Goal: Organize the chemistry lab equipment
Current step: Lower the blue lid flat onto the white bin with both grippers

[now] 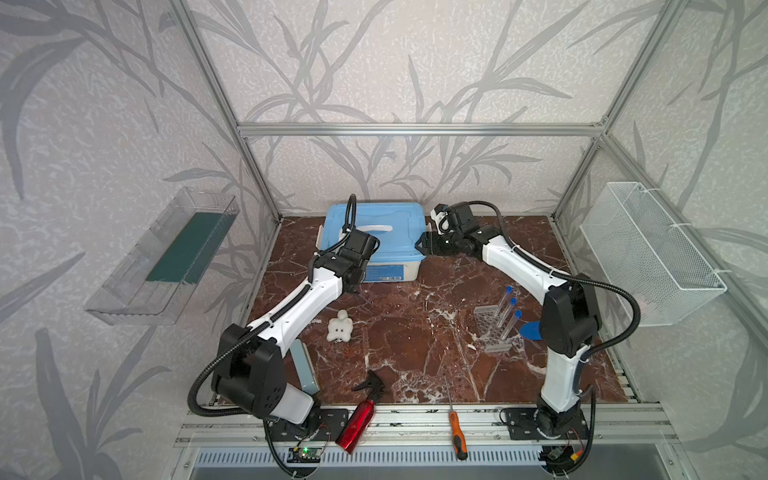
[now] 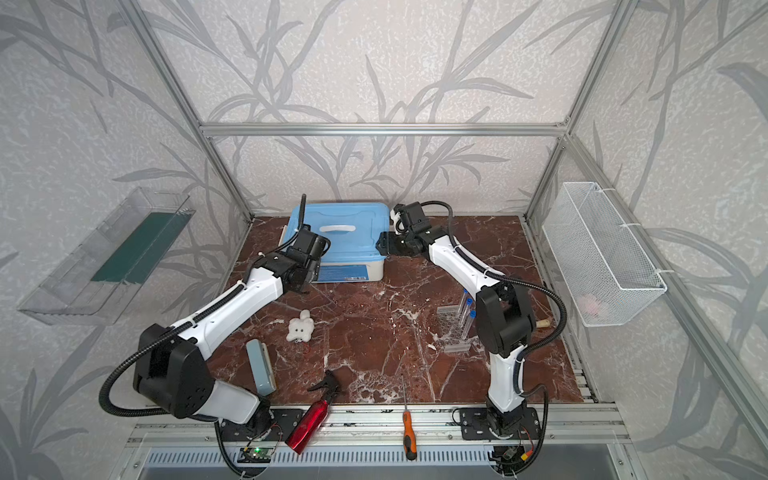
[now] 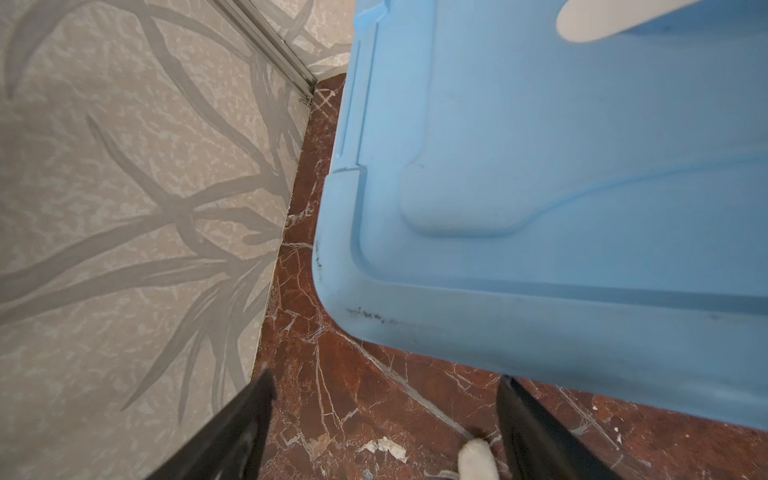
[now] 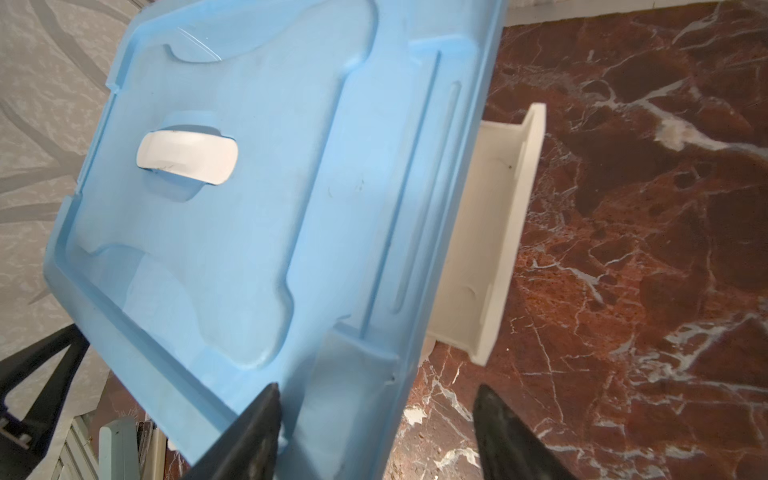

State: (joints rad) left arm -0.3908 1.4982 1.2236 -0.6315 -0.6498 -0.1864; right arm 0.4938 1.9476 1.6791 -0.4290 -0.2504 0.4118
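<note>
left fingers (image 3: 232,432): spread, empty, at the blue box lid (image 1: 395,245) corner, guessing to lift it
right fingers (image 4: 249,436): spread astride the lid edge, beside the flipped-out white latch (image 4: 486,232)

From where I stand, both arms lean toward the blue box (image 1: 390,249). The left arm (image 1: 299,305) slants to its near left corner with the wrist bent down, and the right arm (image 1: 515,259) reaches to its right side, wrist turned in toward it. The left gripper (image 3: 385,378) hangs just off that corner, jaws spread wide with nothing between them. The right gripper (image 4: 377,387) is parted too, one finger over the box's lid and the other outside its right edge.
</note>
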